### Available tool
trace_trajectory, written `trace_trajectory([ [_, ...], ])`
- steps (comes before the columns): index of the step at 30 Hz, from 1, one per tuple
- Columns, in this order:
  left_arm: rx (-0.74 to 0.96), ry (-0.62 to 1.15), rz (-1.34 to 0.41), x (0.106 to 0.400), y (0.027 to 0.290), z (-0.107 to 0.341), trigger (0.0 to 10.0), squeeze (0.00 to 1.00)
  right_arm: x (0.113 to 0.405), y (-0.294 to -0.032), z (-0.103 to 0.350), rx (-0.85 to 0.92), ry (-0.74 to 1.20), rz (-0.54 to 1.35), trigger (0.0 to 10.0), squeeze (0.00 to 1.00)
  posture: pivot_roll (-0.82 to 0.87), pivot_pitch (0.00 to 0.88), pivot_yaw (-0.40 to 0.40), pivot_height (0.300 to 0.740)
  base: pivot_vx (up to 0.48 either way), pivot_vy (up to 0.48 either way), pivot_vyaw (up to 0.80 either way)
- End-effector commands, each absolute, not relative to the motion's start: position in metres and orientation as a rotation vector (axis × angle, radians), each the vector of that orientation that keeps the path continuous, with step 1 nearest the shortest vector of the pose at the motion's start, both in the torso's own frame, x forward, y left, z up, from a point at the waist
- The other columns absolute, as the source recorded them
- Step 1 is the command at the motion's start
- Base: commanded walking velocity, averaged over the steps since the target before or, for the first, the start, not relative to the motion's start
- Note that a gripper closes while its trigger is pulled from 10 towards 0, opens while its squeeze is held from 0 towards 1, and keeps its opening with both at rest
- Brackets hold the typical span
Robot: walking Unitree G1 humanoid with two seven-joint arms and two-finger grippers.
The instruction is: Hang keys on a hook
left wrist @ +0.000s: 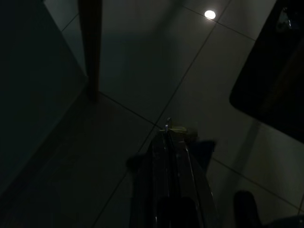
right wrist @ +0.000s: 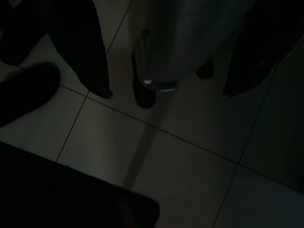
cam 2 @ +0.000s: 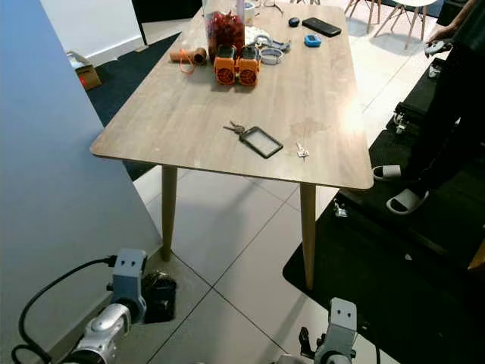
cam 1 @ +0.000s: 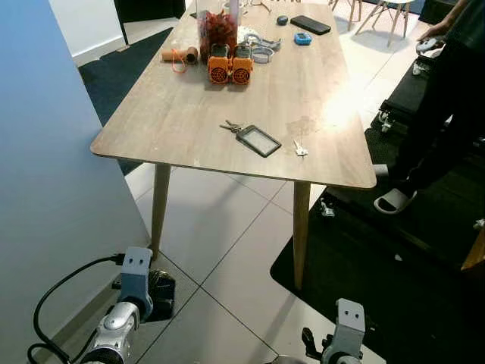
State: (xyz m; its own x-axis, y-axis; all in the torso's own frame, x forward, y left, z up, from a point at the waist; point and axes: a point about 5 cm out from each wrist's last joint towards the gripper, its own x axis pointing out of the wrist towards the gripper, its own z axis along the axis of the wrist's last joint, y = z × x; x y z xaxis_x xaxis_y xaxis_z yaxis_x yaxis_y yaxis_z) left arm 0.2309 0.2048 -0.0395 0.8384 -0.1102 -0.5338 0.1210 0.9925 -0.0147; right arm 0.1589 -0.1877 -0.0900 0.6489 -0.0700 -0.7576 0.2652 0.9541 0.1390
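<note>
Wooden four-legged table is carrying one key bunch with dark tag, one loose key at 3 o'clock of it, two orange reels; left gripper fingers together, right gripper fingers apart.

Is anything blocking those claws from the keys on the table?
Only a loose key lies around the keys with their black tag, but both arms hang low, so the table edge stands between them and the keys.
</note>
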Motion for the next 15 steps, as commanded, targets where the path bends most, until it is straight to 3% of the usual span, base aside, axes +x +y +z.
trace_trajectory([
  [1, 0.006, 0.576, -0.118, 0.2287, 0.2010, -0.0419, 10.0, 0.00, 0.1540, -0.1890, -0.0922, 0.245, 0.867, -0.200, 10.0, 0.00, 0.06, 0.032, -0.006, 0.740, 0.000, 0.000, 0.00],
  [15, -0.003, 0.594, -0.108, 0.2332, 0.1953, -0.0420, 10.0, 0.00, 0.1530, -0.1923, -0.0920, 0.234, 0.864, -0.205, 10.0, 0.00, 0.06, 0.036, -0.005, 0.740, 0.000, 0.000, 0.00],
])
